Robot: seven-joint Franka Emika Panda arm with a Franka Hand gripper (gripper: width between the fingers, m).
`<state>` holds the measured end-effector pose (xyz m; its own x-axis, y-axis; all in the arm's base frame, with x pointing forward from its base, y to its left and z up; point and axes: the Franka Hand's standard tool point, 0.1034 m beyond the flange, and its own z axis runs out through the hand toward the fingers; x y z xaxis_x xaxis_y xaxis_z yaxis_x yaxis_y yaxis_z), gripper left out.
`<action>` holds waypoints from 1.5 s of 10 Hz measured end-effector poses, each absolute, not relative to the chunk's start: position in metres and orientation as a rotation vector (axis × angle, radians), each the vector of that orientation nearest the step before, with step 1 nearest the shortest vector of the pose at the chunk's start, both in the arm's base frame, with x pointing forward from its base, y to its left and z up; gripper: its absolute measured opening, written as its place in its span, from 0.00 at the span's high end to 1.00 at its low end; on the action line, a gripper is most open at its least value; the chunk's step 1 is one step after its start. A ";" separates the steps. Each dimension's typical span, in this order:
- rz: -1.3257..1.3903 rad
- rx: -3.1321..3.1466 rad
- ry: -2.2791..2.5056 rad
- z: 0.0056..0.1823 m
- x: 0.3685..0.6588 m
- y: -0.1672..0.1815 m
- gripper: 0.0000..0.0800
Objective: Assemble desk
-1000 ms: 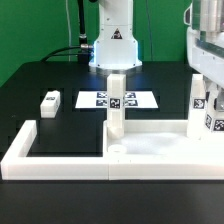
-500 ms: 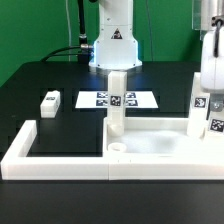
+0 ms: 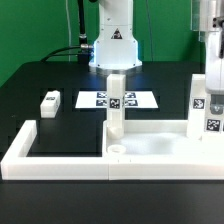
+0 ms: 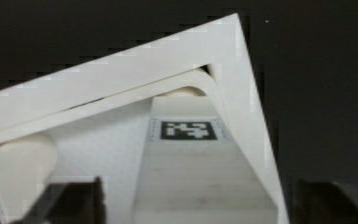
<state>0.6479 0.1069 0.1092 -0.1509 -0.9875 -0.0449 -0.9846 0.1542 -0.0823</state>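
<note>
Black bench (image 3: 60, 70), robot base at the back. White border frame (image 3: 60, 160) along the front. Tabletop (image 3: 160, 148) flat inside the frame's corner at the exterior view's right. Middle leg (image 3: 115, 108) upright on the tabletop's left corner; right-hand leg (image 3: 200, 100) upright opposite. Loose leg (image 3: 50, 101) lying beside marker board (image 3: 92, 99). Claw (image 4: 206, 200) open, astride a tagged leg (image 4: 190, 150), gripping nothing.

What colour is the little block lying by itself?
Small square plastic leg: white with black tag; exterior view.
</note>
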 end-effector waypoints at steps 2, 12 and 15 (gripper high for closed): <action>-0.116 -2.325 1.961 0.107 0.649 0.114 0.20; -0.167 -2.702 1.444 0.105 0.651 0.108 0.22; -0.167 -2.702 1.444 0.105 0.651 0.108 0.64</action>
